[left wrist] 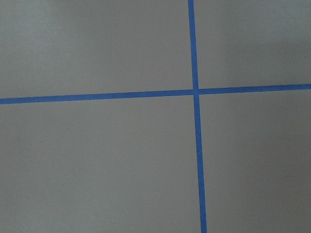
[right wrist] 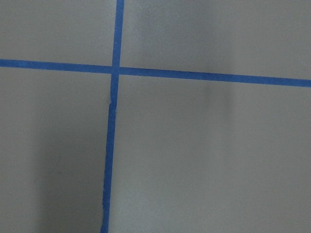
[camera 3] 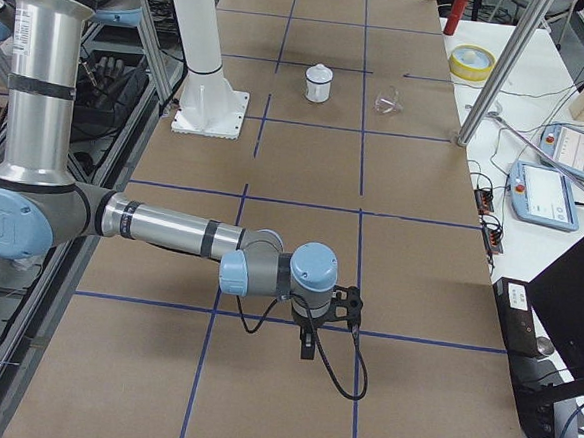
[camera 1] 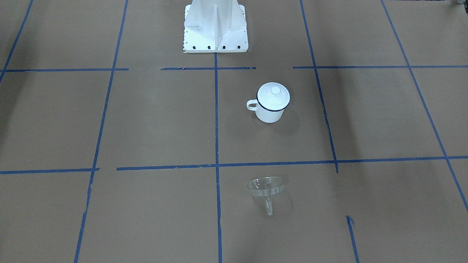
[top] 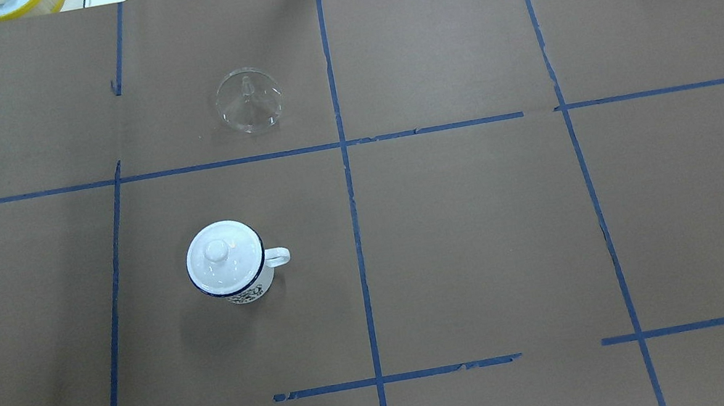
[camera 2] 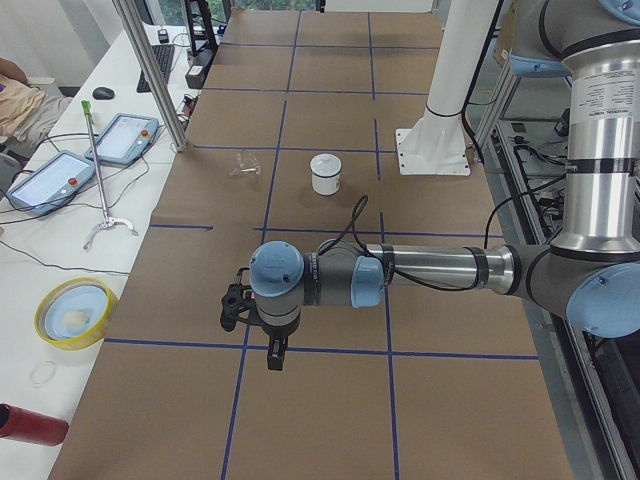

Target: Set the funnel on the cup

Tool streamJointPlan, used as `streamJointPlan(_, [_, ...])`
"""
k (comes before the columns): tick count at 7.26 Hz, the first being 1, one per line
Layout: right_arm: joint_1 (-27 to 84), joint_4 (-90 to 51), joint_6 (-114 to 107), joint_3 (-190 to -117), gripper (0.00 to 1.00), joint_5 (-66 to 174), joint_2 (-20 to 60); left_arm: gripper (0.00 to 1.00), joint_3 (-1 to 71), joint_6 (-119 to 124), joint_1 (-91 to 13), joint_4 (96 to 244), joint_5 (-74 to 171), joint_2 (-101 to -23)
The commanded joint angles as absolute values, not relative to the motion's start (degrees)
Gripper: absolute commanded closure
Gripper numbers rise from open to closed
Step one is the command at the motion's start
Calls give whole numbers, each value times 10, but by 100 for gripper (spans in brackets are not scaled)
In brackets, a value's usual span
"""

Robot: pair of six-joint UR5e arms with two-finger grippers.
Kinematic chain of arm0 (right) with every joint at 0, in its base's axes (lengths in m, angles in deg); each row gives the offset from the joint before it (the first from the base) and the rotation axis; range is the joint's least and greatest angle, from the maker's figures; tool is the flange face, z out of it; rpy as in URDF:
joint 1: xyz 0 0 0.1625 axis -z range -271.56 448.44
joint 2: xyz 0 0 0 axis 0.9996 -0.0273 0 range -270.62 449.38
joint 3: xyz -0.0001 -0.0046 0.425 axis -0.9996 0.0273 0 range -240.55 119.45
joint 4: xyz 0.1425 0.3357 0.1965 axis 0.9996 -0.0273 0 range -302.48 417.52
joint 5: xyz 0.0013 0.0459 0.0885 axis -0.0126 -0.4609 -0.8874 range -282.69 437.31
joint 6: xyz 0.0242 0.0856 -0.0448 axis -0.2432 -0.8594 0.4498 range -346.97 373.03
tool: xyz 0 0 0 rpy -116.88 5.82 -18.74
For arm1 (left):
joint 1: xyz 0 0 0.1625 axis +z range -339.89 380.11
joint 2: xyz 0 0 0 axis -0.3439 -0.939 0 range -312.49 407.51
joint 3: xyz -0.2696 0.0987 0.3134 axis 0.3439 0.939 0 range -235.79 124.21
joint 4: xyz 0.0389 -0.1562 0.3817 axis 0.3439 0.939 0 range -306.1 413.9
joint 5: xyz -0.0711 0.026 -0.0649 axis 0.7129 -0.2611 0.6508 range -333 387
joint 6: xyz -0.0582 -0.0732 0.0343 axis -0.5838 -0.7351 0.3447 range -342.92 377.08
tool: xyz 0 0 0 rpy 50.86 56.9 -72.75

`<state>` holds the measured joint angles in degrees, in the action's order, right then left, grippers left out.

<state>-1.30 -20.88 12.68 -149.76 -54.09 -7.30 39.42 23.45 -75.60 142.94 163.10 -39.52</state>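
The cup (camera 1: 270, 112) is a white enamel mug with a dark blue rim, and a white domed lid with a knob (camera 1: 273, 94) sits on it. It stands in the table's left half in the overhead view (top: 252, 291). The clear funnel (camera 1: 266, 187) appears to lie on its side, farther from the robot's base (top: 248, 100). My left gripper (camera 2: 275, 352) hovers over the table's left end, far from both. My right gripper (camera 3: 308, 342) hovers over the right end. I cannot tell whether either is open. Both wrist views show only paper and tape.
Brown paper with a blue tape grid (top: 344, 162) covers the table. The white robot pedestal (camera 1: 215, 33) stands at the near edge. A yellow-rimmed bowl (camera 2: 72, 312), a red bottle (camera 2: 28, 424), teach pendants (camera 2: 122, 136) and a metal post (camera 2: 150, 70) are on the operators' side.
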Motion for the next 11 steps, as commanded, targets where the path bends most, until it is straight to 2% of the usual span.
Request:
streamJointPlan(1, [-13, -209, 127, -1498, 0, -541, -73, 0, 393, 236, -756, 1428, 1628, -400])
streamJointPlan(6, [-13, -209, 127, -1498, 0, -540, -73, 0, 386, 242, -753, 1435, 1621, -395])
streamJointPlan(9, [-13, -209, 127, -1498, 0, -540, -73, 0, 390, 227, -750, 1518, 1610, -382])
streamJointPlan(10, [-13, -209, 127, -1498, 0, -540, -73, 0, 411, 106, -743, 1537, 1622, -382])
streamJointPlan(11, [-13, -209, 127, -1498, 0, -541, -73, 0, 449, -17, -672, 1558, 1624, -384])
